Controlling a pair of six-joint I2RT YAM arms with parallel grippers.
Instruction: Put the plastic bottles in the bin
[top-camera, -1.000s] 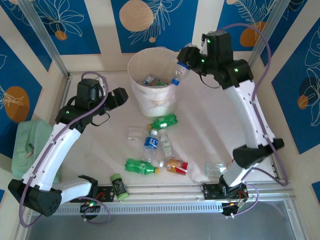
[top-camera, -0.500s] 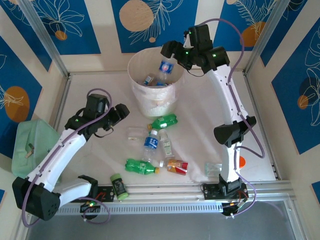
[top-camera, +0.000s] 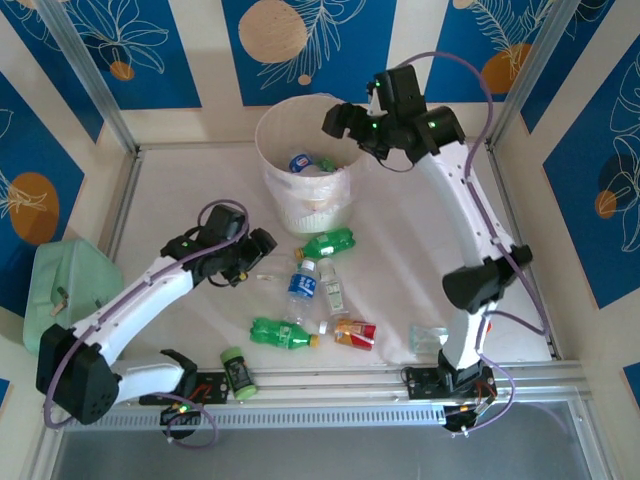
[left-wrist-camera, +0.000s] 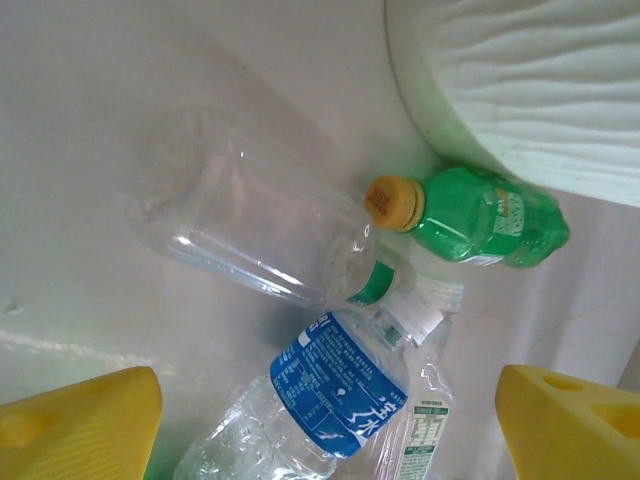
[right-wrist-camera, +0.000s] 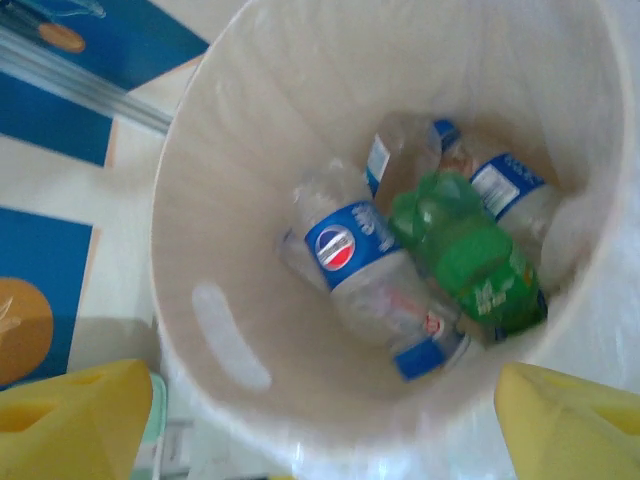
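Overhead, right gripper (top-camera: 338, 121) agape above bin (top-camera: 268, 152); left gripper (top-camera: 256, 256) agape over bottles (top-camera: 303, 283).

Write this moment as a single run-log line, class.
left end effector: open, above loose bottles | right end effector: open, above bin | bin contents: bottles | task: unfinished

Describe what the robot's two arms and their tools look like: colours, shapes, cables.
Both the left arm and the right arm have smooth white links joined by bulky black joints. A thin purple cable loops along each, and small green lights glow on the black housings. The left tool and right tool have black bodies and blocky yellow fingers.
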